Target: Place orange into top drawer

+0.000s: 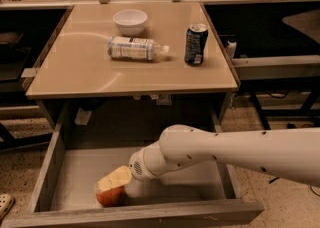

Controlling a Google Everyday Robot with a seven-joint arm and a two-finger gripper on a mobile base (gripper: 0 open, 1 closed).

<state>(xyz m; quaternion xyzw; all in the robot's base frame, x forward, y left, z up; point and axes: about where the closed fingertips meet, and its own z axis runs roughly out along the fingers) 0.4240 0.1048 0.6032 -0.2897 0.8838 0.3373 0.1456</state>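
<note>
Camera view, largest thing first: what have you got?

— My bench [75, 67], tan-topped. Then my white arm [240, 152], which comes in from the right, below the bench's near edge.

— And the top drawer?

— The top drawer [150, 215] stands pulled out under the bench's near edge. It is grey, with low side walls, and my arm reaches down into it.

— What sits on the bench?

— A plastic bottle [135, 48] lies on its side about mid-bench, cap toward the right edge. A dark can [195, 44] stands upright near the right edge, just beside the bottle's cap. A white bowl [130, 21] sits toward the far edge, just behind the bottle.

— Where is the orange?

— The orange [111, 197] rests low in the drawer, toward its front left, close to the front panel.

— And your claw?

— My claw [113, 182] is right on top of the orange, touching it and covering its upper side. I cannot tell whether it is pinching the fruit or spread around it.
</note>
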